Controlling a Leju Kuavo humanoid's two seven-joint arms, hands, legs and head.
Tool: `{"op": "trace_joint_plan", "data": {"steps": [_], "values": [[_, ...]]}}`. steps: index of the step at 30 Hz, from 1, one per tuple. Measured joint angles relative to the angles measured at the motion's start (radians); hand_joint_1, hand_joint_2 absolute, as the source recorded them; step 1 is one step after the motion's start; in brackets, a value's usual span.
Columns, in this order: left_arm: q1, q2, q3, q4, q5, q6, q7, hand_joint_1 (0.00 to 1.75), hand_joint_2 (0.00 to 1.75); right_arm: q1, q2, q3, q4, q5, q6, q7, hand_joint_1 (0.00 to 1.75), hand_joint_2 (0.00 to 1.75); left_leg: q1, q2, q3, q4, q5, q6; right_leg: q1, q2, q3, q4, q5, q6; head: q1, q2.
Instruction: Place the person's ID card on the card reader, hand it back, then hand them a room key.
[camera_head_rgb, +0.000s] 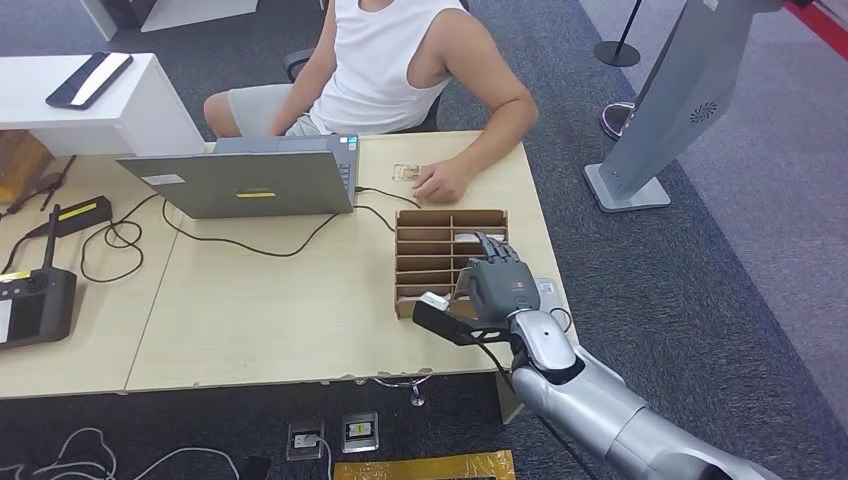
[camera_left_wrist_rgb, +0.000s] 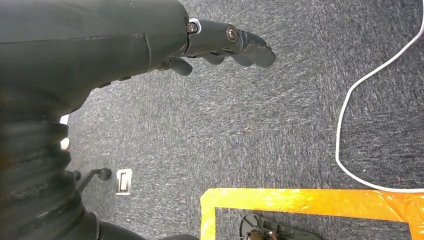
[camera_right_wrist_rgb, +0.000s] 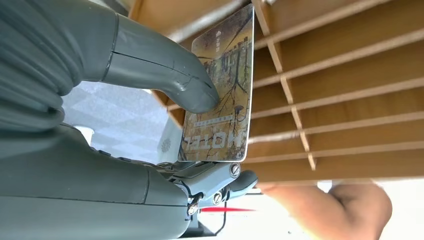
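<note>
In the head view the right hand (camera_head_rgb: 497, 283) covers the near right corner of the wooden slotted card rack (camera_head_rgb: 425, 249), and the edge of the card it holds shows to the left of the palm. The right wrist view shows it plainly: a hotel room key card (camera_right_wrist_rgb: 222, 95) printed with bare trees, pinched between the thick thumb (camera_right_wrist_rgb: 172, 75) and the darker fingers below, right against the rack's dividers (camera_right_wrist_rgb: 320, 85). The right arm reaches in from five o'clock, palm down over the rack. A person's hand (camera_head_rgb: 440, 181) rests on the table (camera_head_rgb: 260, 320) at twelve o'clock from the rack, beside a small card (camera_head_rgb: 405, 172) too small to read. The left hand (camera_left_wrist_rgb: 220, 42) hangs over grey carpet (camera_left_wrist_rgb: 260, 115), fingers loosely curled, holding nothing.
</note>
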Motion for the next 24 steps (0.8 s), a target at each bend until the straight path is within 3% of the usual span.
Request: {"op": "trace_joint_plan", "data": {"steps": [10, 17, 24], "values": [[0.0, 0.0, 0.0, 0.0, 0.0, 0.003, 0.0, 0.0, 1.75, -0.13, -0.008, -0.003, -0.05, 0.084, 0.002, 0.094, 1.75, 1.75, 0.0, 0.0, 0.0, 0.0, 0.0, 0.0, 0.0, 0.0, 0.0, 0.0, 0.0, 0.0, 0.0, 0.0], [0.001, 0.0, 0.0, 0.0, 0.0, 0.002, -0.008, 0.0, 1.75, -0.276, -0.024, -0.003, -0.14, 0.136, 0.143, 0.137, 1.75, 1.75, 0.0, 0.0, 0.0, 0.0, 0.0, 0.0, 0.0, 0.001, 0.0, 0.0, 0.0, 0.0, 0.0, 0.0], [0.002, 0.0, 0.001, 0.0, 0.0, -0.002, -0.01, 0.0, 1.75, -0.363, -0.024, 0.025, -0.144, 0.193, 0.25, 0.137, 1.75, 1.75, 0.0, 0.0, 0.0, 0.0, 0.0, 0.0, 0.0, 0.0, 0.0, 0.0, 0.0, 0.0, 0.0, 0.0]]}}
